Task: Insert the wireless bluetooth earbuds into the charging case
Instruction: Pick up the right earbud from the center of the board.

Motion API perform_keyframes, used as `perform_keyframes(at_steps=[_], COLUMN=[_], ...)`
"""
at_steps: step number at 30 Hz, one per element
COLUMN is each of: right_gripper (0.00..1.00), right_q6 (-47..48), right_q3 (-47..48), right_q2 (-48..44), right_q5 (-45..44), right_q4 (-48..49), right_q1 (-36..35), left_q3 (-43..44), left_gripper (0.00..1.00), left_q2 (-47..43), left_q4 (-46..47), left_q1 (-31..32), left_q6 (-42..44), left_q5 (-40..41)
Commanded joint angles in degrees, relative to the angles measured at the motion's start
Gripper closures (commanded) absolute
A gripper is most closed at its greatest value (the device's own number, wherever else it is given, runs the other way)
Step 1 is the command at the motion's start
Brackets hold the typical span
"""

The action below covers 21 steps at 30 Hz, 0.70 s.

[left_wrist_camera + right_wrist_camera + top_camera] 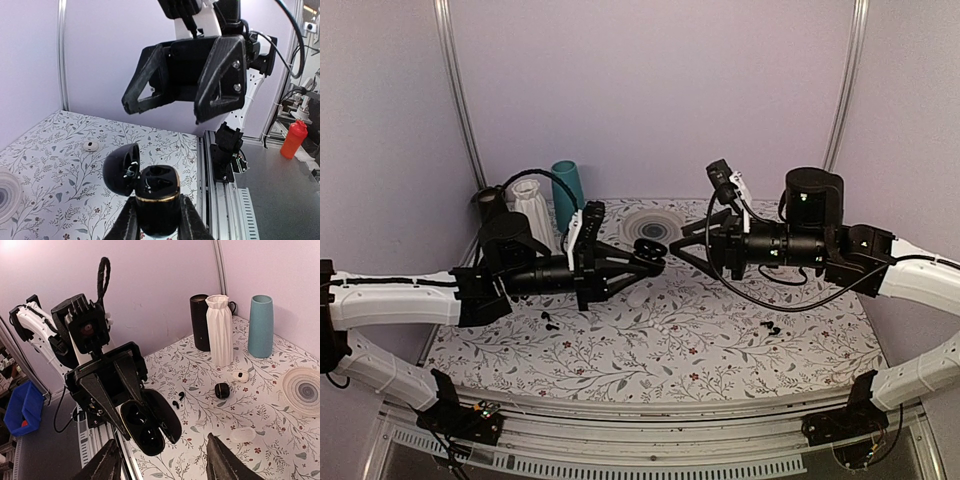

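Progress call: early. Done: case is lifted and its lid is open. Left: every bud pickup and every insert, since nothing looks seated.

- Desk (650, 345): floral top. All the loose parts lie on it.
- Left arm (390, 300): comes in from the left with the forearm roughly level and the wrist over mid-desk, presenting the case toward the other arm.
- Right arm (800, 245): mirrors it from the right, wrist level, tool end aimed at the case. Near it, not touching.
- Back-left corner: black cylinder (201, 322), white vase (220, 330) and teal vase (261, 326) in a row. Ringed plate (302, 390) sits further along the back.
- Charging case (159, 197): glossy black with a gold seam, held well off the desk and upright in the left wrist view, lid swung open to the side. Left jaws are clamped on its lower body. Both wells look dark and empty. There's a pale bit at the hinge, can't tell what it is.
- Right jaws: apart, nothing between them, facing the open case.
- Spare cases on the desk: small black one (222, 390), closed, and a white one (241, 376) just behind it. Also a pale translucent piece (242, 435) nearer the right arm, can't identify it.
- Earbuds: black pair (177, 399) lies loose on the desk on the left arm's side. Second black pair (770, 327) lies front right, well apart from the first. I can't pick out any white buds.

Likely next: the right arm drops to the nearer pair for a pinch. The buds are tiny and glossy, so slip risk is high.
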<state>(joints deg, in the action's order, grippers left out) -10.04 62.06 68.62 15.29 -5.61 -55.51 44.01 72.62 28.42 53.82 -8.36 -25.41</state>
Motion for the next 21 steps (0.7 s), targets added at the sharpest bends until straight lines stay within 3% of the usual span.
perform_keyframes(at_steps=[1, 8, 14, 21], right_gripper=[0.42, 0.43, 0.46, 0.47], right_q6=[-5.0, -19.6, -32.5, -39.3], right_q3=[-2.6, -12.7, -25.1, -34.7], right_q2=[-4.0, -9.8, -16.8, -20.8], right_q5=[-7.6, -16.5, -18.0, -18.2], right_q4=[-1.7, -10.9, -14.3, -15.0], right_q1=[1.9, 10.1, 15.9, 21.4], left_q3=[-1.6, -1.3, -0.1, 1.0], left_gripper=[1.00, 1.00, 1.00, 1.00], left_q2=[-1.8, -2.2, -1.7, -0.5], left_q4=[2.4, 3.2, 3.1, 3.6], left_q1=[-1.3, -3.8, -5.3, -5.8], left_q6=[0.1, -0.3, -0.4, -0.8], left_q5=[0.9, -2.0, -4.2, -5.5])
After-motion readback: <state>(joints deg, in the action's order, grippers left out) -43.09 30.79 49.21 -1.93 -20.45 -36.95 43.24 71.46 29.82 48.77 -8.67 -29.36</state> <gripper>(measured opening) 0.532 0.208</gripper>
